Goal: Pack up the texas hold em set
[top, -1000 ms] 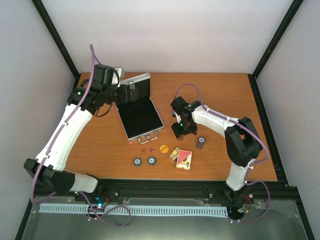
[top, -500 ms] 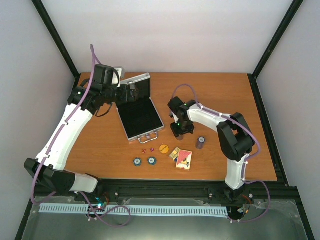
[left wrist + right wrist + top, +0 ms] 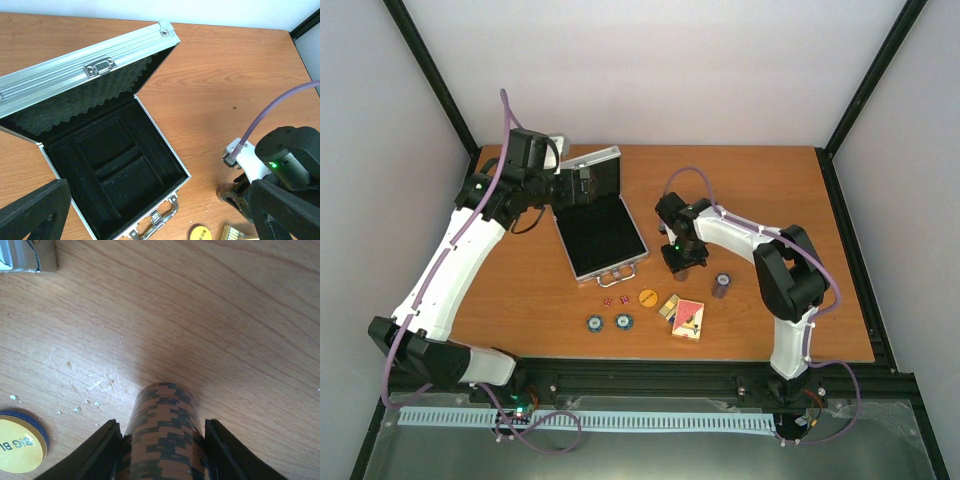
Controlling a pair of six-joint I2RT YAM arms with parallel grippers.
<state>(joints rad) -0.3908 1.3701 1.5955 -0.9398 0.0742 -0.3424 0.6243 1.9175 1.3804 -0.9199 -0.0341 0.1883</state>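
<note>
Right gripper, closed around upright chip stack

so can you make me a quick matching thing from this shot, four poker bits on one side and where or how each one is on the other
Things:
1. silver case
2. brown chip stack
3. orange button
4. red card deck

Places or states:
a. between the fingers of the right tool
b. lid up, black lining bare
c. flat on the table, just right of the red dice
d. of these four, nearest the table's front edge

Pairs: 1-b, 2-a, 3-c, 4-d
</note>
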